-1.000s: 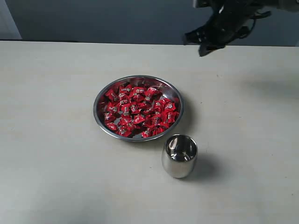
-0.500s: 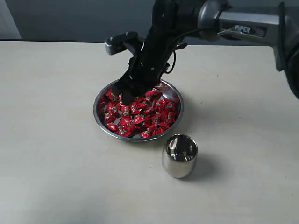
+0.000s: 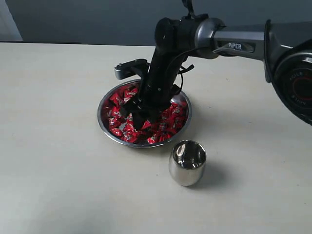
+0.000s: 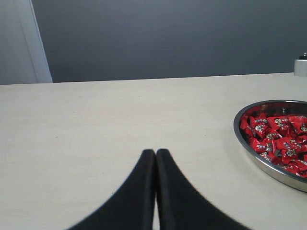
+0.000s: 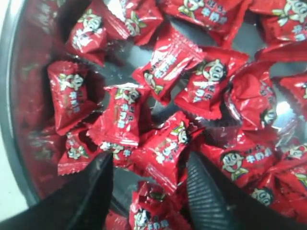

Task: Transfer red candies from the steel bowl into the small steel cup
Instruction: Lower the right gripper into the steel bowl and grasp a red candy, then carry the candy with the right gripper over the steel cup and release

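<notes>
Pick step — right gripper, jaws wide, sits among red candies in steel bowl, nothing gripped yet. Next: close on one, lift, carry to small steel cup at bowl's 5 o'clock.

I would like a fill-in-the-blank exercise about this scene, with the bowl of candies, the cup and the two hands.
1. The right hand is down in the steel bowl with its jaws ____.
2. The candies in that bowl have ____ wrappers.
3. The small steel cup stands ____ on the table, apart from the bowl.
4. The left hand has its jaws ____.
Missing words: open; red; upright; shut.
</notes>
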Robot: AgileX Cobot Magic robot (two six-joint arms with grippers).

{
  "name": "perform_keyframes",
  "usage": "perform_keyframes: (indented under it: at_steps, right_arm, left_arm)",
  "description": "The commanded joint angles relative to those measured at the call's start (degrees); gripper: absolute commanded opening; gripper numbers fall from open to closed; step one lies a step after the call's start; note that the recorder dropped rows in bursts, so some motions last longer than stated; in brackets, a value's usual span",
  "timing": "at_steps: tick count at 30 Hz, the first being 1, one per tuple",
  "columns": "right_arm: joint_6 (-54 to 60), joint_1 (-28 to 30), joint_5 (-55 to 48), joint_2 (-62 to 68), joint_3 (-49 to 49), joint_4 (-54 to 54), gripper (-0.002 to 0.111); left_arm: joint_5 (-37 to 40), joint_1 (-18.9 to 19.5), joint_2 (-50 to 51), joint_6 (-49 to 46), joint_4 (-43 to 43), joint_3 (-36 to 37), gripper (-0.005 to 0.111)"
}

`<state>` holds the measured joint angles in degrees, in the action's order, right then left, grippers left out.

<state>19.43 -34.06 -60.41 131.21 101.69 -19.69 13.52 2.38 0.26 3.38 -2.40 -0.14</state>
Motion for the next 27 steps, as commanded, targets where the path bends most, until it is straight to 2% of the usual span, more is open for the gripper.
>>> perform_keyframes:
  at_steps: [1,6,8,9,11,12,17,23,27]
  right_arm:
    - [-0.16,0.0,1.07,0.81,0.23,0.34,0.047]
    - [-0.16,0.0,1.08,2.16,0.23,0.34,0.045]
    - [-0.16,0.0,1.3,2.3,0.23,0.34,0.03]
    - [-0.16,0.0,1.3,1.87,0.23,0.22,0.019]
    - [-0.16,0.0,1.3,0.86,0.23,0.22,0.006]
    - [-0.16,0.0,1.3,0.29,0.23,0.22,0.004]
    - [-0.16,0.0,0.94,-6.69,0.23,0.34,0.003]
    - [-0.86,0.0,-9.55,-15.67,0.23,2.85,0.003]
    - [-1.13,0.0,-9.55,-23.58,-5.86,3.79,0.003]
  left_arm:
    - [-0.23,-0.36,-0.26,0.13,0.0,0.14,0.0]
    - [-0.23,-0.36,-0.26,0.13,0.0,0.14,0.0]
    - [-0.23,-0.36,-0.26,0.13,0.0,0.14,0.0]
    - [-0.23,-0.36,-0.26,0.13,0.0,0.14,0.0]
    - [-0.23,-0.36,-0.26,0.13,0.0,0.14,0.0]
    - [-0.23,-0.36,-0.26,0.13,0.0,0.14,0.0]
    - [-0.23,-0.36,-0.26,0.13,0.0,0.14,0.0]
    - [-0.23,-0.36,-0.26,0.13,0.0,0.14,0.0]
    - [-0.23,-0.36,-0.26,0.13,0.0,0.14,0.0]
